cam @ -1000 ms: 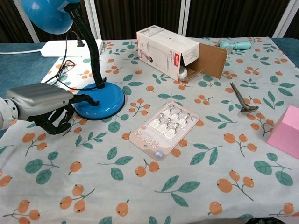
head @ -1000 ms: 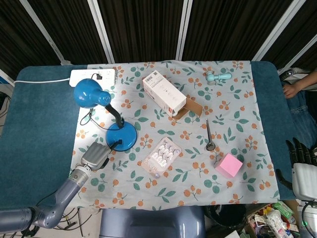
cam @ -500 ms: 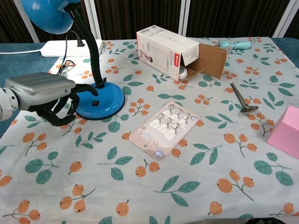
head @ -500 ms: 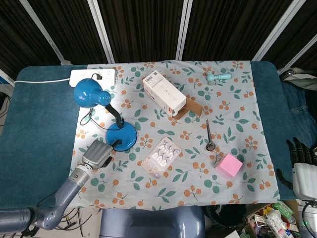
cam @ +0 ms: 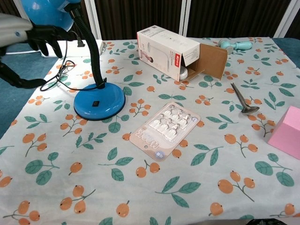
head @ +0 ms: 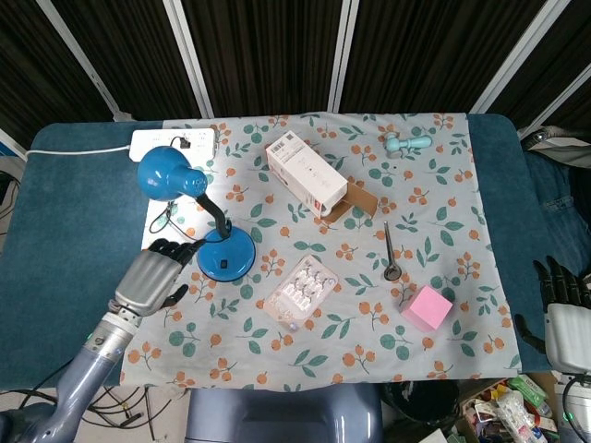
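Note:
My left hand (head: 148, 277) hovers raised above the cloth, left of the blue desk lamp's base (head: 226, 254); its fingers are apart and hold nothing. In the chest view the left hand (cam: 33, 35) shows at the upper left, beside the lamp's shade (cam: 47, 14). My right hand (head: 559, 318) hangs off the table's right edge, holding nothing, its dark fingers spread upward. The blue desk lamp (cam: 99, 101) stands upright, its black cord coiled behind it.
A white power strip (head: 174, 141) lies at the back left. An open white carton (head: 309, 175) lies on its side mid-table. A blister pack (head: 302, 288), a metal spoon-like tool (head: 390, 251), a pink block (head: 426, 307) and a teal object (head: 407, 142) lie about.
My left hand has left the lamp's base, lifted well above the cloth, its fingers spreading. The lamp stays put. The right hand has not moved.

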